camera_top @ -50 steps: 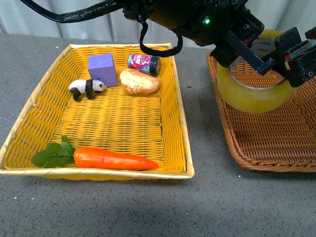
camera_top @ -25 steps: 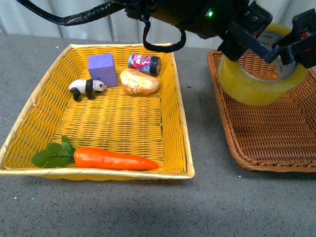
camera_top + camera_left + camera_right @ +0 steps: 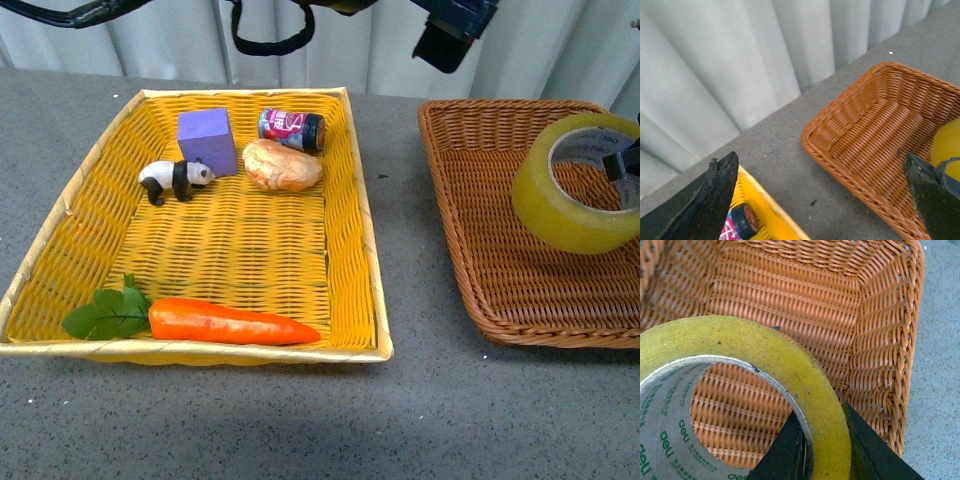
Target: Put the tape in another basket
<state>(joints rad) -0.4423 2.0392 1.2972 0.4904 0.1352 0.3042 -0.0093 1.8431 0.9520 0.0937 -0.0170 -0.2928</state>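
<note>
On the grey tabletop (image 3: 200, 420), a yellow tray (image 3: 371, 250) sits left of the basket (image 3: 465, 250). The left pincer (image 3: 817, 162) hangs above the gap between them, spread wide and holding nothing. The tape (image 3: 565, 215) tilts over the basket's right part, its wall clamped by the right pincer (image 3: 825, 450).

Grey speckled tabletop (image 3: 430, 420), pale pleated curtain (image 3: 560, 50) behind (soft, even light)
</note>
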